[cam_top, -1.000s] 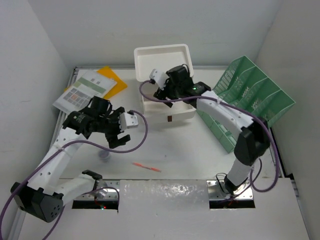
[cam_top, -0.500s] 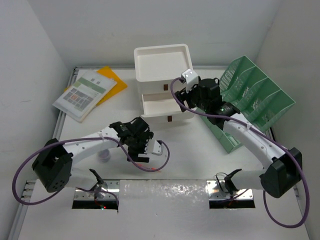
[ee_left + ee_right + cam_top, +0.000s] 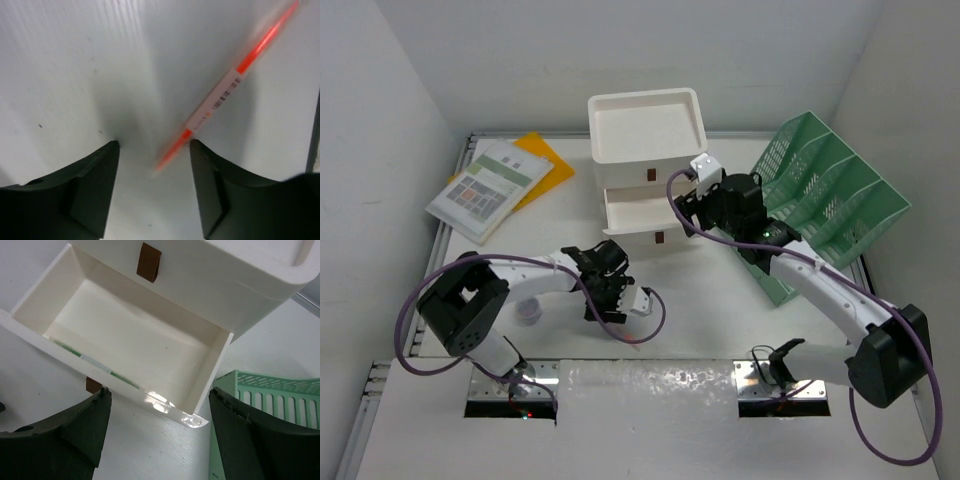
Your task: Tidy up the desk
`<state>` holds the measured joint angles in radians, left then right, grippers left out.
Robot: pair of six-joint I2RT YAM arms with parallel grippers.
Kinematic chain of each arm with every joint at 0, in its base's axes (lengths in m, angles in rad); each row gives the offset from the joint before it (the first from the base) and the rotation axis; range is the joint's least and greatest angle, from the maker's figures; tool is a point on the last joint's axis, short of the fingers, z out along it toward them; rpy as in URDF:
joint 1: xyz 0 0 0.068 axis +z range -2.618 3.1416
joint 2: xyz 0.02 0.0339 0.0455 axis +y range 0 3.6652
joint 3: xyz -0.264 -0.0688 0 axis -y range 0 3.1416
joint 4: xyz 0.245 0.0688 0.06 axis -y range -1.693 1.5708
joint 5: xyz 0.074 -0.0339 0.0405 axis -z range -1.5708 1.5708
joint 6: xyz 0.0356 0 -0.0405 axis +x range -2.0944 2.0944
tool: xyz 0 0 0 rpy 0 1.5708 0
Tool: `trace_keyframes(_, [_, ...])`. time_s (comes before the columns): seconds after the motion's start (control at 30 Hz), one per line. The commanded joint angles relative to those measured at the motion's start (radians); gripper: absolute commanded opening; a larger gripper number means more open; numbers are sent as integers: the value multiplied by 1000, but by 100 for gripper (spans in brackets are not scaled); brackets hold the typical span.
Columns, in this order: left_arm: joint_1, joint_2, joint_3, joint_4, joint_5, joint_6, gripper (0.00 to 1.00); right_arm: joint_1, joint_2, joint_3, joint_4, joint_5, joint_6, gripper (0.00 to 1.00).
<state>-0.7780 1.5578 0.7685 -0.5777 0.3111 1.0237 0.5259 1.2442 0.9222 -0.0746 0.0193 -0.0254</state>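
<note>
Lying blurred on the desk point(image 3: 75, 60), orange pen point(image 3: 220, 95) runs off frame

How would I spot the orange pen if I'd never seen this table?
Find the big white desk, then the white drawer unit at its back. In front of that, beneath the left pincer, lies the orange pen: the only thin stick there, bright orange with a white barcoded band.
</note>
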Motion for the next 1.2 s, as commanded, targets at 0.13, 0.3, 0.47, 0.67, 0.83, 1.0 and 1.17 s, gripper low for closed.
trace_keyframes(0.13, [-7,71,-70,32,115,-28,11,3,-69,-46,68,11,18,77])
trace_keyframes(0.3, [-9,24,-58,9,169,-46,0,2,-98,-82,88,2,58,76])
trace_keyframes(0.47, [-7,-60,-37,7,180,-109,0,2,-141,-106,78,-10,77,76])
trace_keyframes(0.67, [-7,-195,107,-68,178,-262,0,2,-203,-72,-45,152,148,75])
trace_keyframes(0.83, [-4,-284,291,-70,59,-430,0,0,-268,-10,-183,413,209,75])
trace_keyframes(1.0, [45,-233,484,12,-105,-475,0,-1,-318,-25,-200,429,225,75])
trace_keyframes(1.17, [79,-64,618,74,-200,-435,0,0,-319,-54,-185,370,229,75])
